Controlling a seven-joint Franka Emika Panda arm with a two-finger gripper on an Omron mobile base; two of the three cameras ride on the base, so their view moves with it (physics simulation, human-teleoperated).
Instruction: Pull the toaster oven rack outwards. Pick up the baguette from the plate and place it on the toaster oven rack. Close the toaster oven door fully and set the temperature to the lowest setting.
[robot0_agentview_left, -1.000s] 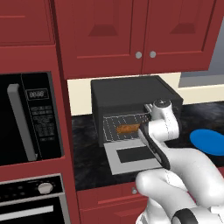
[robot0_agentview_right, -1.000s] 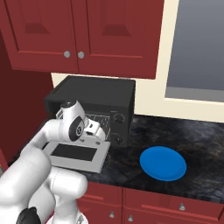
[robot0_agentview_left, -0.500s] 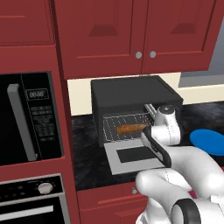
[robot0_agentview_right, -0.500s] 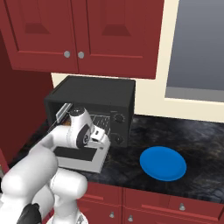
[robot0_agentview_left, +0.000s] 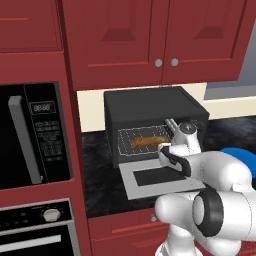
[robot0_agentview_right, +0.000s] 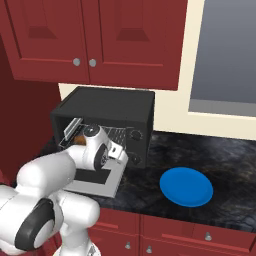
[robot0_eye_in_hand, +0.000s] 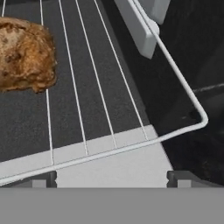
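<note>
The black toaster oven stands on the counter with its door folded down flat. The baguette lies on the silver wire rack in the cavity. My gripper is open and holds nothing. It hovers over the rack's right front corner, beside the baguette's end. In the base views the hand sits in front of the oven's right side. The blue plate lies bare to the right.
A built-in black microwave fills the wall at left, with an oven panel and knob below it. Red cabinets hang overhead. The toaster oven's knobs are on its right panel. Dark countertop runs right under a window.
The hand has drawn back from the baguette toward the rack's right front corner, and the elbow has swung nearer the cameras. The baguette stays on the rack.
</note>
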